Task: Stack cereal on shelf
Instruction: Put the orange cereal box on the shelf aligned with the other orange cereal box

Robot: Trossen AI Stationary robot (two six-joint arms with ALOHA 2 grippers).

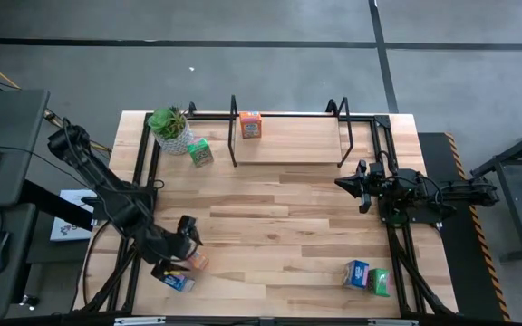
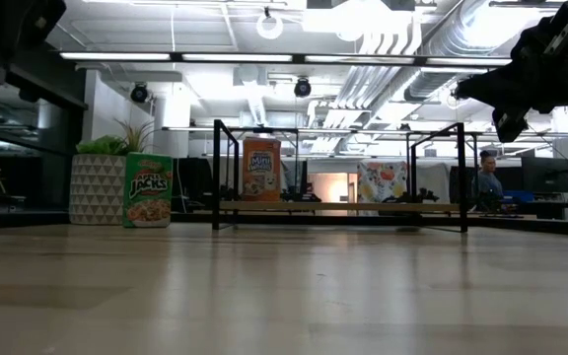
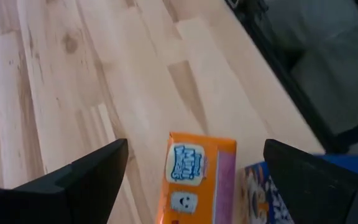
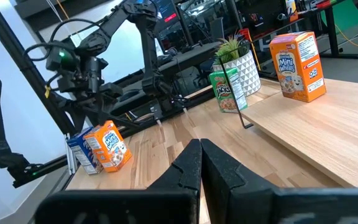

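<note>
My left gripper (image 1: 188,237) hangs open near the table's near left corner, slanting down. In the left wrist view its fingers (image 3: 86,180) stand either side of an orange cereal box (image 3: 197,180) without touching it, and a blue box (image 3: 263,193) stands right beside that one. Both boxes (image 4: 107,146) stand upright on the table. A second orange box (image 1: 250,125) stands on the shelf (image 1: 297,140) at the far edge. A green box (image 1: 200,152) stands left of the shelf. My right gripper (image 4: 201,163) waits shut at the right edge.
A potted plant (image 1: 170,127) stands at the far left beside the green box. A blue box (image 1: 356,273) and a green box (image 1: 379,282) sit near the near right corner. Bare wood stretches across the table's middle (image 1: 279,217).
</note>
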